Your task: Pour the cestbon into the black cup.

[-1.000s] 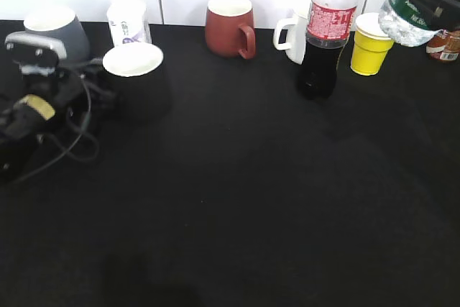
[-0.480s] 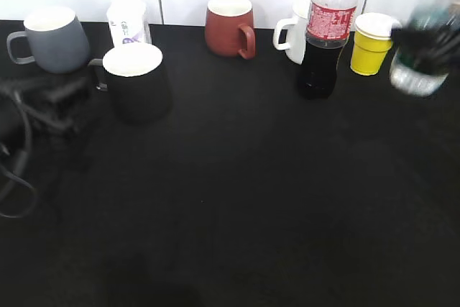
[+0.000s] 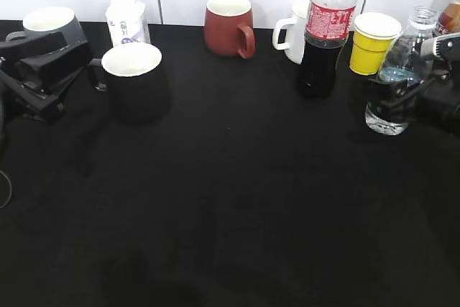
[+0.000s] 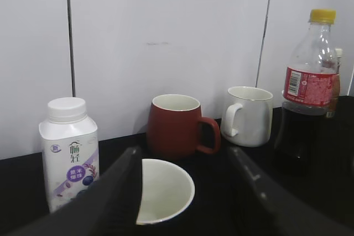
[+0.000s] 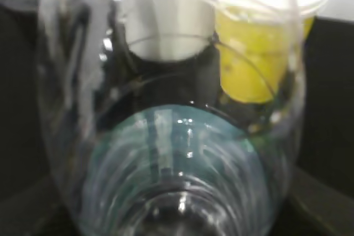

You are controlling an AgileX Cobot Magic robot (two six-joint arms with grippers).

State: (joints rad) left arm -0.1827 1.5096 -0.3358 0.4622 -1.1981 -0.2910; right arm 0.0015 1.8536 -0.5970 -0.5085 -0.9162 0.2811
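The cestbon (image 3: 394, 84), a clear uncapped bottle with a little water, stands upright at the right of the table. My right gripper (image 3: 415, 98) is shut around its lower body. The bottle fills the right wrist view (image 5: 177, 153). The black cup (image 3: 135, 80), with its white inside showing, stands at the left. My left gripper (image 3: 75, 70) is open just left of the cup, at its handle side. In the left wrist view the cup (image 4: 166, 192) lies between the open fingers (image 4: 184, 153), and the left finger hides part of it.
Along the back wall stand a grey mug (image 3: 50, 23), a white milk bottle (image 3: 126, 23), a red-brown mug (image 3: 228, 26), a white mug (image 3: 293, 34), a cola bottle (image 3: 323, 41) and a yellow cup (image 3: 372, 42). The yellow cup is right behind the cestbon.
My right gripper has carried the cestbon down from the top right, where it was tilted, and set it upright on the table. My left arm has risen and drawn back from the black cup.
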